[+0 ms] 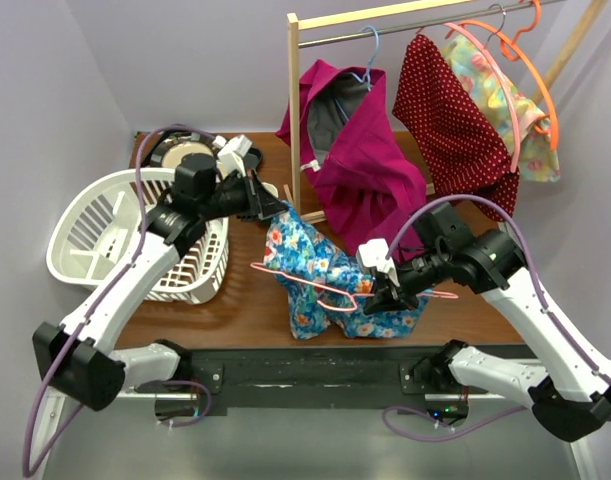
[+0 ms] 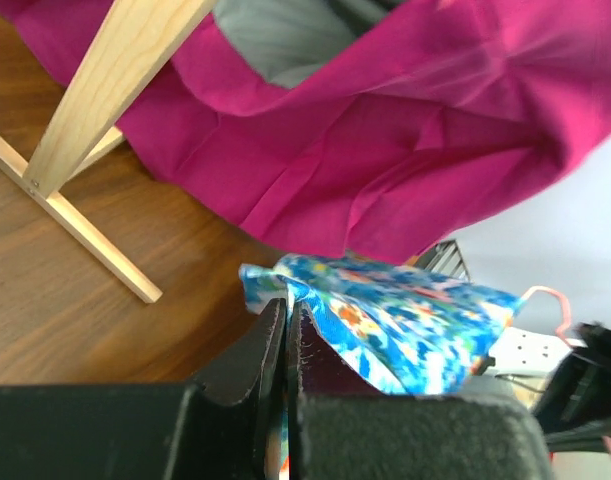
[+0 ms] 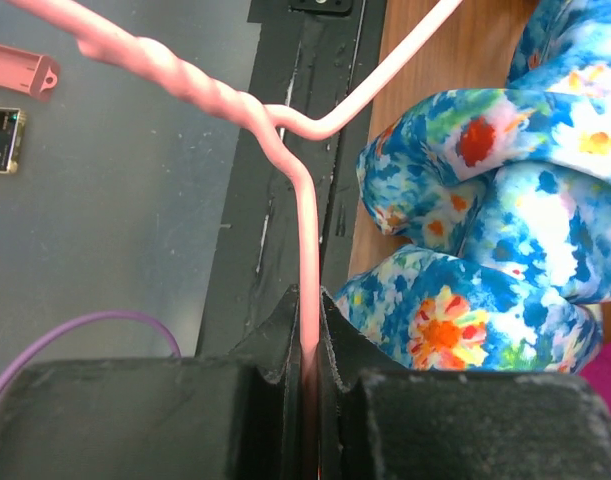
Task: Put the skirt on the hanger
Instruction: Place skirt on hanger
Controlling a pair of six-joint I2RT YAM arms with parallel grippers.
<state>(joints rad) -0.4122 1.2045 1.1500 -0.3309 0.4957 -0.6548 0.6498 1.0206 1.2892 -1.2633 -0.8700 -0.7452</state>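
The skirt (image 1: 320, 270) is blue with a flower print and lies bunched on the wooden table in front of the rack. My left gripper (image 1: 273, 208) is shut on its top edge and lifts that corner; the left wrist view shows the cloth (image 2: 405, 320) pinched between the jaws. A pink wire hanger (image 1: 305, 285) lies across the skirt. My right gripper (image 1: 383, 293) is shut on the hanger wire (image 3: 307, 230) near its twisted neck, beside the skirt's folds (image 3: 485, 290).
A wooden clothes rack (image 1: 294, 110) stands behind with a magenta garment (image 1: 360, 160), a red dotted garment (image 1: 455, 130) and a floral one on hangers (image 1: 525, 70). A white laundry basket (image 1: 105, 235) sits at the left. The black base rail (image 1: 315, 370) lines the near edge.
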